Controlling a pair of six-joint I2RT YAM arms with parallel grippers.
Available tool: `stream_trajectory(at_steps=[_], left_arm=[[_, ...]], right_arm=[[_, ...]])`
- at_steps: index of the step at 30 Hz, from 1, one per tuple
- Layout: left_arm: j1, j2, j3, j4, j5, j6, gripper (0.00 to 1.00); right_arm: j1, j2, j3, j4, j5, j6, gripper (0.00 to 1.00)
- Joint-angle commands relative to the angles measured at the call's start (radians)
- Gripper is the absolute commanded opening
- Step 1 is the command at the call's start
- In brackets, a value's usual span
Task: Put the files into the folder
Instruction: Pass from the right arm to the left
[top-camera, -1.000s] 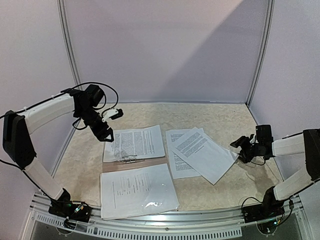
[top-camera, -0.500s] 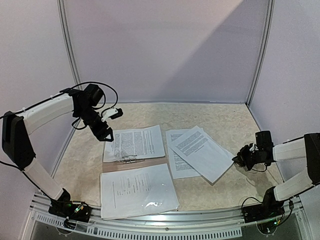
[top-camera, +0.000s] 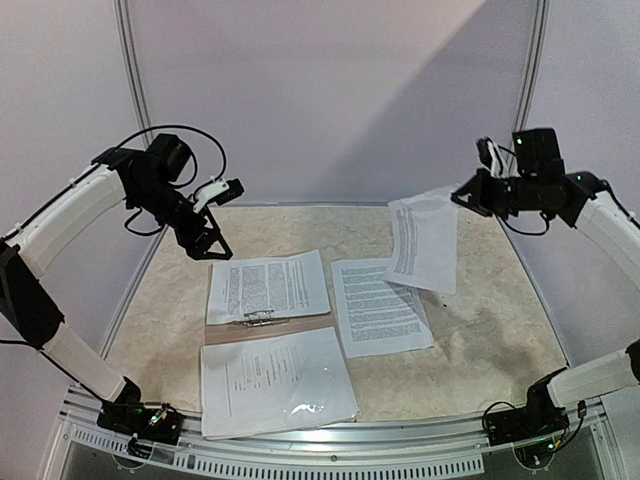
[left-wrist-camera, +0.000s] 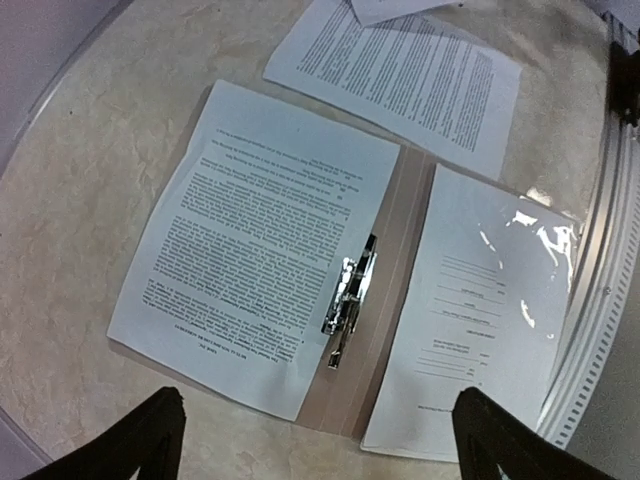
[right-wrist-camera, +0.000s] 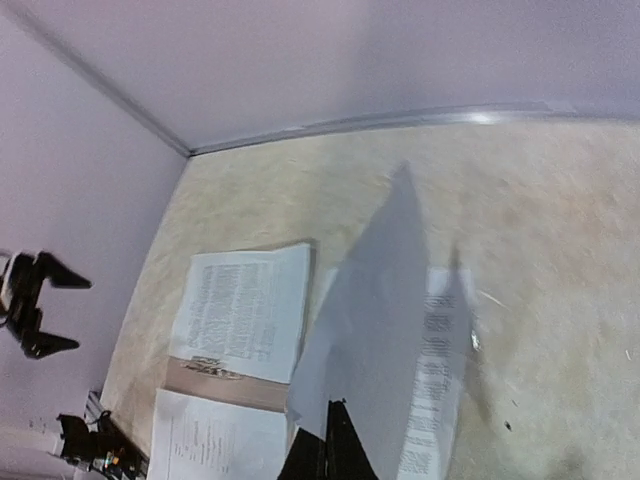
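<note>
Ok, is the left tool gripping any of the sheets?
No, the left tool hangs over the open folder with its jaws wide apart and nothing between them.

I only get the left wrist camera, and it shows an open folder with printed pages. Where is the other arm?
Observer: High at the far right. The right gripper is shut on one sheet, which hangs in the air.
Operator: And where is my arm?
Observer: The left gripper hangs above the table's far left, just beyond the folder.
Operator: What's under that hanging sheet?
Observer: Its lower edge is over the far corner of a loose sheet lying right of the folder.
</note>
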Motion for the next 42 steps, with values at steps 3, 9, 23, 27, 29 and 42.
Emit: stream_trajectory(at_steps=[3, 9, 23, 27, 29, 42], left_arm=[[0.006, -0.028, 0.114, -0.145, 0.086, 0.040, 0.99], [0.010, -0.067, 0.089, -0.156, 0.095, 0.060, 1.00], [-0.065, -0.219, 0.163, -0.347, 0.321, 0.250, 1.00], [-0.127, -0.229, 0.095, -0.326, 0.336, 0.214, 0.99], [-0.163, -0.221, 0.067, -0.283, 0.276, 0.175, 1.00], [-0.200, -0.186, 0.120, -0.231, 0.033, 0.116, 0.00]], right_arm=[[0.414, 0.171, 0.366, -0.260, 0.080, -0.374, 0.00], [0.647, 0.313, 0.631, -0.319, 0.047, -0.552, 0.00], [0.728, 0.430, 0.710, -0.173, -0.027, -0.551, 0.00], [0.728, 0.447, 0.714, -0.149, -0.054, -0.537, 0.00], [0.728, 0.448, 0.713, -0.138, -0.071, -0.537, 0.00], [0.727, 0.428, 0.631, -0.076, -0.052, -0.522, 0.00]])
